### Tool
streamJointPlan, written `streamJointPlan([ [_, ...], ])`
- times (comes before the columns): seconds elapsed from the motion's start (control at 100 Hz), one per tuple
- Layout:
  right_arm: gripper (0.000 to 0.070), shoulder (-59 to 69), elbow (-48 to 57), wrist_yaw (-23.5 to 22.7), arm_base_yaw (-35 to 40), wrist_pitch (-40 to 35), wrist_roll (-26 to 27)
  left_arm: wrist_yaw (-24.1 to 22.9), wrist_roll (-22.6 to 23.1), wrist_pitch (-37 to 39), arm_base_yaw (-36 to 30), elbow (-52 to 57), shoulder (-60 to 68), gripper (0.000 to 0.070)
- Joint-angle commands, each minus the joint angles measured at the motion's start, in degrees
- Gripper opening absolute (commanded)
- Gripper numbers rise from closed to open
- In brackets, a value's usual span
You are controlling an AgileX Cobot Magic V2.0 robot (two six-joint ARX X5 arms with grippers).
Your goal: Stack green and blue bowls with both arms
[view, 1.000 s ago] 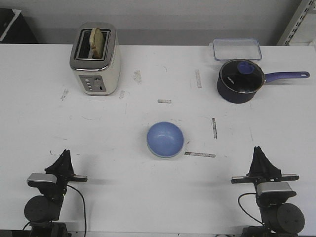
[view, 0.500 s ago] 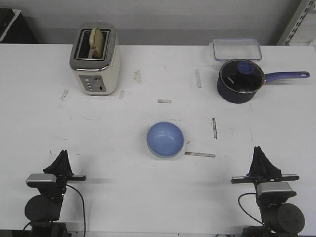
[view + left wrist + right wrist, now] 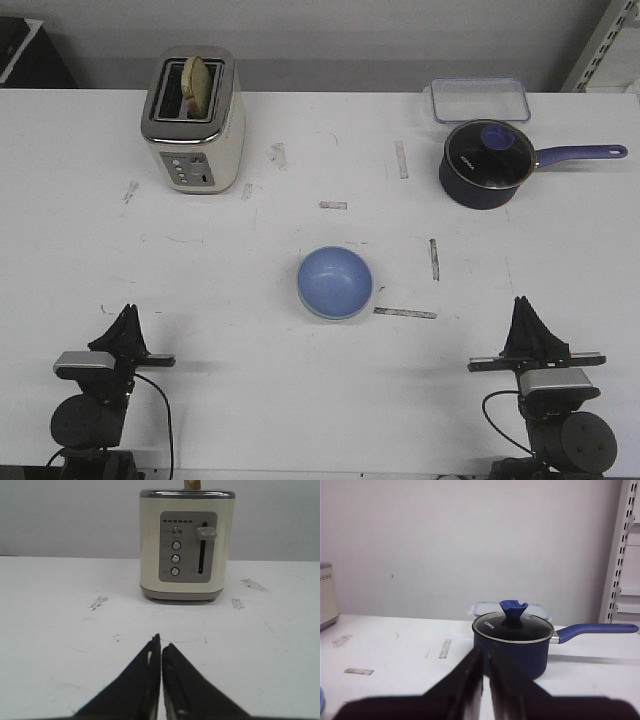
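The light blue bowl (image 3: 335, 281) sits at the table's middle. A thin pale green rim (image 3: 318, 312) shows under its near edge, so it seems to rest inside the green bowl. A sliver of the blue bowl (image 3: 321, 700) shows at the edge of the right wrist view. My left gripper (image 3: 127, 315) is shut and empty at the near left, far from the bowls. In the left wrist view (image 3: 161, 642) it points at the toaster. My right gripper (image 3: 522, 305) is shut and empty at the near right. In the right wrist view (image 3: 486, 651) it points at the saucepan.
A cream toaster (image 3: 192, 120) with bread in its slots stands at the far left. A dark blue saucepan (image 3: 487, 163) with a glass lid and long handle stands at the far right, with a clear lidded box (image 3: 480, 99) behind it. Tape marks dot the table.
My left gripper has shifted very slightly towards the near left edge and then stayed still. The bowls and the right arm have not moved.
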Motion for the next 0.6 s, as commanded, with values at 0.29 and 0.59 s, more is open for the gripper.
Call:
streamJointPlan([
  [0.29,0.0013,0.0,0.1,0.2,-0.1,0.5,-0.1,0.3,0.3,0.7,0.0,-1.3,-0.1,0.0002],
  [0.59,0.0013,-0.7,-0.5,0.0,-1.5,-1.7,0.3,0.3,0.3,0.7,0.0,-1.3,-0.1,0.0001],
])
